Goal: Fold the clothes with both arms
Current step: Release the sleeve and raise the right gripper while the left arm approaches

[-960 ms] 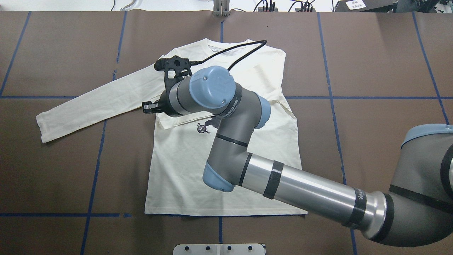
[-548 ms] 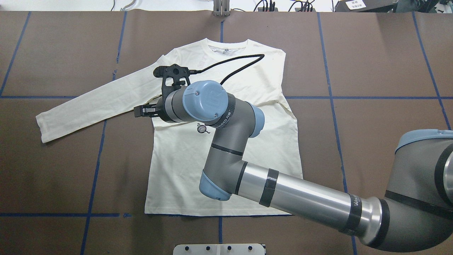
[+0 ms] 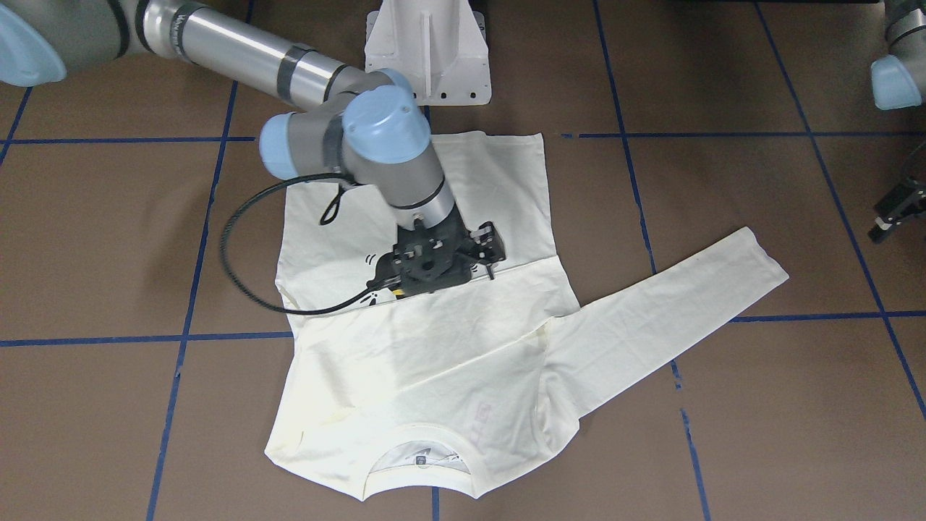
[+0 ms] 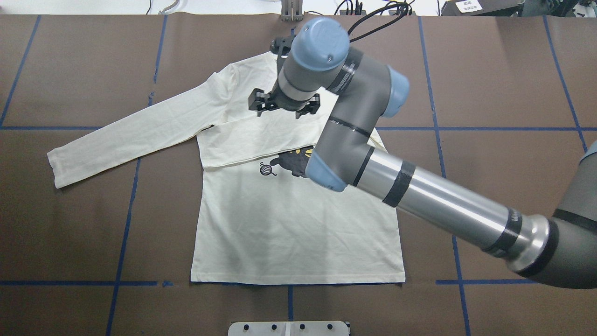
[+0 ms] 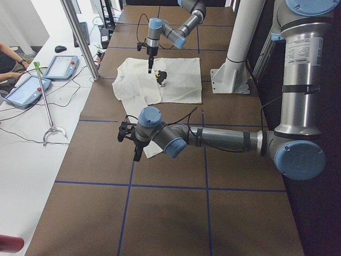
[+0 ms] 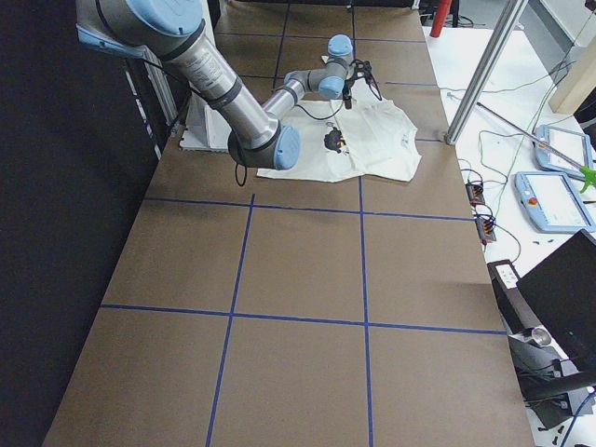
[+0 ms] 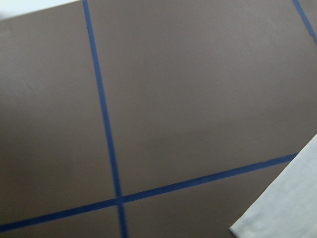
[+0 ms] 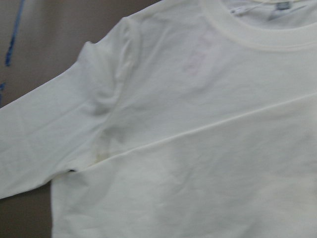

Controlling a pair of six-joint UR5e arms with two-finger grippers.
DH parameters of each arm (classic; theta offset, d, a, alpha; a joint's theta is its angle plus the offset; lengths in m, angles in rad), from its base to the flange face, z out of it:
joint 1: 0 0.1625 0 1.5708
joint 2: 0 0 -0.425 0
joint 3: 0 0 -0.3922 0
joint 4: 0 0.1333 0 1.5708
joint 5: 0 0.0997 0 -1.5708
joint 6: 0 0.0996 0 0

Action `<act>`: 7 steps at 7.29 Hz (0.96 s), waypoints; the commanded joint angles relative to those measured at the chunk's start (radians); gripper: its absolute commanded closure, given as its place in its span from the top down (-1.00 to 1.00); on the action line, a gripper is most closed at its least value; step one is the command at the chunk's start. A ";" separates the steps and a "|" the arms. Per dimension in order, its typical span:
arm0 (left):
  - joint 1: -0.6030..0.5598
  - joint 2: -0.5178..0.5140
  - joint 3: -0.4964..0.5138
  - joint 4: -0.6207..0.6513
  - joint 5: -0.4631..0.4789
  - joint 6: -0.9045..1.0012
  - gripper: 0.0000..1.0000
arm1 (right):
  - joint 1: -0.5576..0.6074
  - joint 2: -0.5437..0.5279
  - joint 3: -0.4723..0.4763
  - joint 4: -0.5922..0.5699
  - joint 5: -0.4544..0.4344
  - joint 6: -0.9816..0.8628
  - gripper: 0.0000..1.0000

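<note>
One left claw (image 3: 891,214) frontally, not overhead.

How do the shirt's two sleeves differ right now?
The sleeve on the robot's left stretches straight out from the shoulder; the other sleeve is folded across the chest. The outstretched one rests on the brown table; the folded one rests on the shirt's torso. Both are cream and flat.

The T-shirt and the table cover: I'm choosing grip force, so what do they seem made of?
T-shirt: soft matte knit, likely cotton jersey; it wrinkles finely and holds a fold crease. Table cover: matte brown paper or thin sheet, I can't tell which; it lies flat, marked with blue tape lines.
</note>
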 commanded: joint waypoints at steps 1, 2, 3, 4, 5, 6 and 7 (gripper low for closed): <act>0.232 0.062 -0.002 -0.187 0.198 -0.451 0.99 | 0.145 -0.095 0.133 -0.315 0.079 -0.310 1.00; 0.341 0.063 -0.002 -0.189 0.325 -0.553 0.99 | 0.210 -0.141 0.161 -0.369 0.124 -0.419 1.00; 0.413 0.063 0.003 -0.188 0.401 -0.599 0.99 | 0.261 -0.199 0.177 -0.369 0.185 -0.458 1.00; 0.448 0.063 0.007 -0.182 0.444 -0.603 0.98 | 0.294 -0.225 0.178 -0.371 0.192 -0.509 1.00; 0.459 0.050 0.044 -0.185 0.449 -0.597 0.96 | 0.312 -0.248 0.178 -0.369 0.198 -0.552 1.00; 0.459 0.024 0.080 -0.188 0.449 -0.594 0.92 | 0.321 -0.250 0.178 -0.371 0.204 -0.555 1.00; 0.460 0.017 0.096 -0.188 0.449 -0.589 0.87 | 0.321 -0.249 0.181 -0.369 0.209 -0.555 1.00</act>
